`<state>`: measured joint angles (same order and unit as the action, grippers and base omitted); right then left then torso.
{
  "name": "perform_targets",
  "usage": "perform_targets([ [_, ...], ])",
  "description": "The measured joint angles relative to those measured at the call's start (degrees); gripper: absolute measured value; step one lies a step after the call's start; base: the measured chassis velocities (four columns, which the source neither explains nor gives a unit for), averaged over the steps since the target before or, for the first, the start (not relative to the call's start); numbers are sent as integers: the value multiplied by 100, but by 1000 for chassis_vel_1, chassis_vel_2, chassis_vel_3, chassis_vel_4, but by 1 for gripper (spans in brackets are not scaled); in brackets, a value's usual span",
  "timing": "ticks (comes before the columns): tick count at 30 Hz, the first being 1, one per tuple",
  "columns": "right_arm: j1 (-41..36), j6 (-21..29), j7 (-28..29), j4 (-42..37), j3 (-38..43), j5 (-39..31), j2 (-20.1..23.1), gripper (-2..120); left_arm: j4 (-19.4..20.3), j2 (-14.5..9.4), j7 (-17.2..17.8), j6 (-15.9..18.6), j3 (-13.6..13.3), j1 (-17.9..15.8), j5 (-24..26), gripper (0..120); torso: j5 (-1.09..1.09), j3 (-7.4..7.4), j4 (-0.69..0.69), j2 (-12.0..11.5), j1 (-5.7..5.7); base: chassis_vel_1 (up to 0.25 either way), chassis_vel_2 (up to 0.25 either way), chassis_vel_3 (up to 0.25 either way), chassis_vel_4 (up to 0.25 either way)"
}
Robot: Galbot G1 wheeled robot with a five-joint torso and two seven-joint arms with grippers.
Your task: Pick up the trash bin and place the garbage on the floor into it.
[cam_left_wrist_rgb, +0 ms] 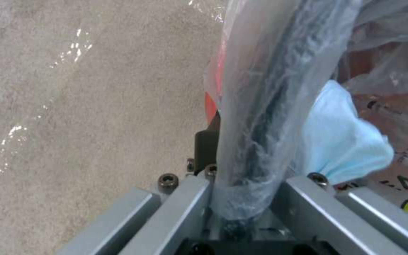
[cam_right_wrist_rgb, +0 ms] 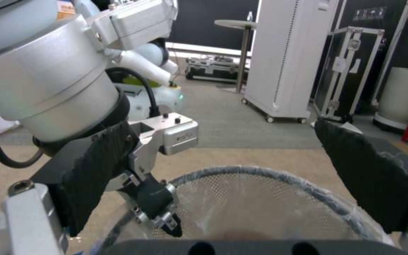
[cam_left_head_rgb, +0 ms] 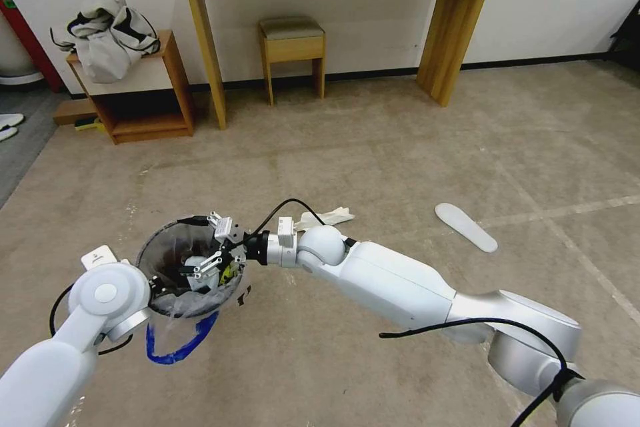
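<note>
Left gripper [cam_left_wrist_rgb: 242,198] sits closest to my wrist camera, its fingers clamped on the bag-wrapped rim of the trash bin [cam_left_head_rgb: 190,267], holding it just above the floor [cam_left_head_rgb: 400,147]. My left arm reaches forward from the lower left, elbow bent. Right arm stretches across from the lower right, forearm near level, with the right gripper [cam_left_head_rgb: 213,257] over the bin mouth, jaws spread wide and holding nothing. Pale-blue face mask [cam_left_wrist_rgb: 343,141] lies inside the bin beside a printed packet (lettering cut off, unreadable). Blue drawstring loop [cam_left_head_rgb: 180,340] hangs below the bin. Crumpled white paper [cam_left_head_rgb: 327,217] lies on the carpet beyond the right wrist.
</note>
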<state>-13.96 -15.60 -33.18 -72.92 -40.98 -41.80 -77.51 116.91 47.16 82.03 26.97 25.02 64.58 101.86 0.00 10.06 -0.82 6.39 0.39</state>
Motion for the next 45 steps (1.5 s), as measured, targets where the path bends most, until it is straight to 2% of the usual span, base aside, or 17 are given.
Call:
perform_targets([
  [5, 66, -6, 73, -126, 61, -90, 4, 100, 0, 9, 4, -4, -4, -5, 3, 0, 0, 0, 0, 0, 0, 0, 0, 0, 0],
  [12, 360, 38, 428, -728, 667, -420, 184, 100, -27, 29, 3, 5, -22, 22, -41, 0, 0, 0, 1, 0, 0, 0, 0, 0, 0],
  [15, 389, 40, 1098, -1044, 1147, -429, 425, 100, -34, 7, 1, 6, -22, 23, -51, 0, 1, 0, 1, 0, 0, 0, 0, 0, 0],
  [16, 389, 40, 1098, -1044, 1147, -429, 425, 100, -34, 7, 1, 6, -22, 23, -51, 0, 1, 0, 1, 0, 0, 0, 0, 0, 0],
  [19, 163, 39, 1790, -1327, 1694, -335, 884, 100, -44, -8, -27, 6, -41, 15, -82, 0, 2, 0, 0, 0, 0, 0, 0, 0, 0],
  [20, 163, 39, 1790, -1327, 1694, -335, 884, 100, -44, -8, -27, 6, -41, 15, -82, 0, 2, 0, 0, 0, 0, 0, 0, 0, 0],
  [23, -469, 33, 2406, -1532, 2264, -99, 1454, 100, -66, 2, -94, -38, -115, -42, -163, 0, 2, 0, 0, 0, 0, 0, 0, 0, 0],
  [24, -469, 33, 2406, -1532, 2264, -99, 1454, 100, -66, 2, -94, -38, -115, -42, -163, 0, 2, 0, 0, 0, 0, 0, 0, 0, 0],
  [26, -1159, 43, 2786, -1708, 2747, 173, 1813, 100, -102, 27, -154, -85, -198, -99, -257, 0, 4, 1, -3, 0, 0, 0, 0, 0, 0],
  [30, -1722, 56, 3058, -1856, 3276, 438, 2048, 100, -130, 54, -201, -96, -266, -147, -307, 0, 3, 0, -2, 0, 0, 0, 0, 0, 0],
  [31, -2132, 66, 3177, -1953, 3694, 638, 2171, 100, -149, 70, -221, -85, -315, -184, -314, 0, 3, 0, 0, 0, 0, 0, 0, 0, 0],
  [32, -2132, 66, 3177, -1953, 3694, 638, 2171, 100, -149, 70, -221, -85, -315, -184, -314, 0, 3, 0, 0, 0, 0, 0, 0, 0, 0],
  [34, -2843, 75, 3255, -2087, 4315, 880, 2297, 100, -174, 96, -234, -66, -398, -265, -318, 0, 2, 0, 0, 0, 0, 0, 0, 0, 0],
  [38, -3314, 72, 3256, -2163, 4654, 975, 2339, 100, -193, 116, -235, -62, -464, -324, -322, 0, 3, 0, -1, 0, 0, 0, 0, 0, 0],
  [40, -3893, 57, 3247, -2312, 5093, 1099, 2344, 100, -216, 158, -237, -51, -531, -392, -325, 0, 2, 0, -1, 0, 0, 0, 0, 0, 0],
  [45, -4459, 41, 3224, -2555, 5581, 1259, 2229, 100, -222, 181, -237, -30, -552, -423, -325, 0, 1, -1, 1, 0, 0, 0, 0, 0, 0],
])
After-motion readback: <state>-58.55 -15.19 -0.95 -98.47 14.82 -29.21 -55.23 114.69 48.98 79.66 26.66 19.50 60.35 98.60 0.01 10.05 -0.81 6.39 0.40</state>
